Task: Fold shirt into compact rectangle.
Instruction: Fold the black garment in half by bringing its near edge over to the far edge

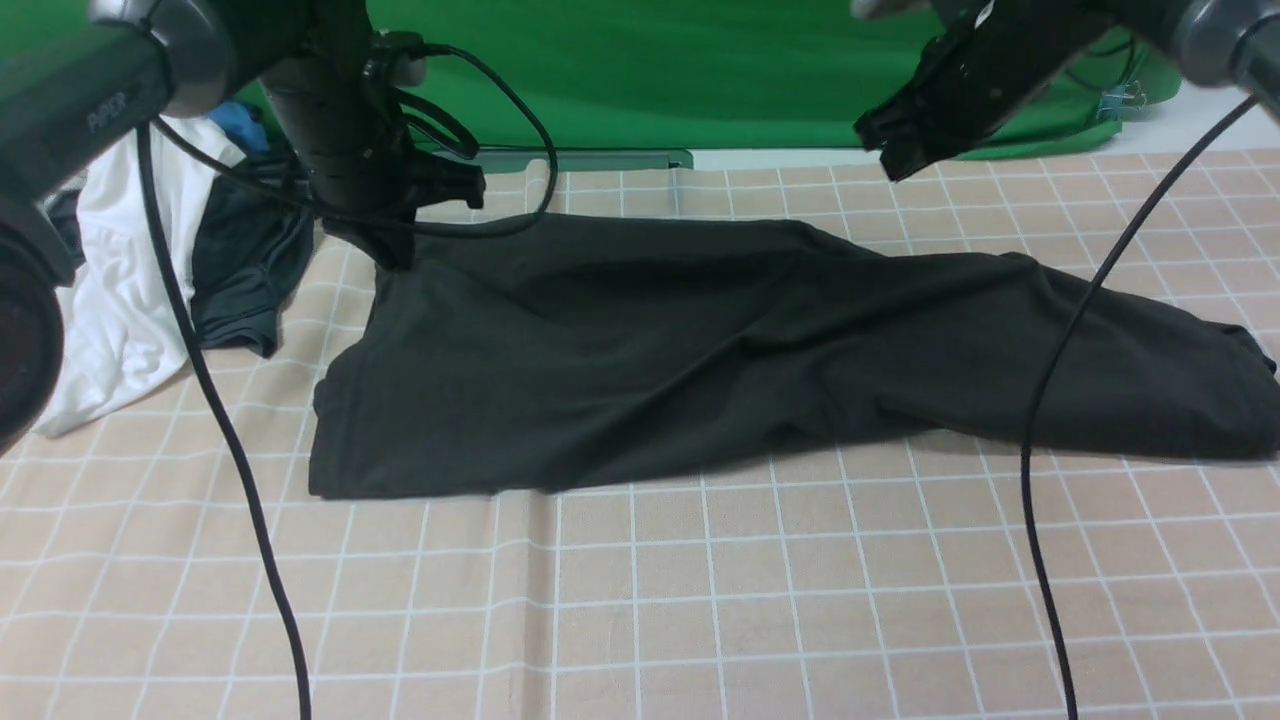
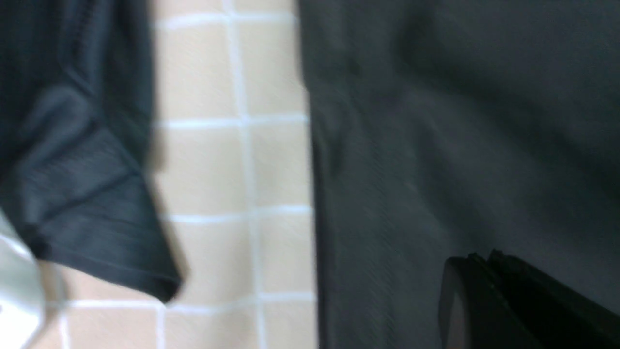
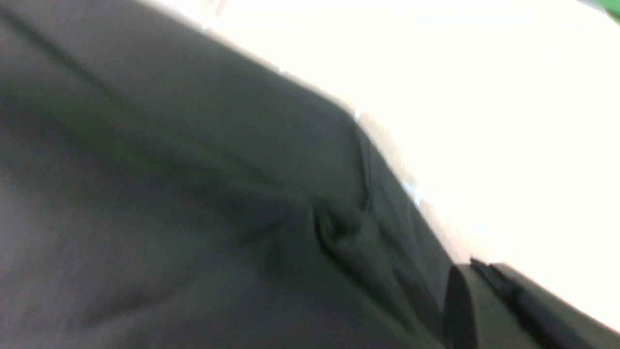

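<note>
step: mid-fold, I reckon | big black cotton t-shirt [image 1: 700, 350] lies long on checked beige cloth [image 1: 700, 600], centre to 3 o'clock | L gripper [image 1: 395, 255] at its 10 o'clock corner, R gripper [image 1: 893, 150] aloft at 1 | open/closed: closed, both | next: pinch far edge, fold to 6

Clothes pile [image 1: 130, 300] just left of shirt [image 1: 650, 350]

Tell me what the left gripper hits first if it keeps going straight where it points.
Probably the shirt, near its far left corner, just under the left gripper; depth is unclear.
</note>
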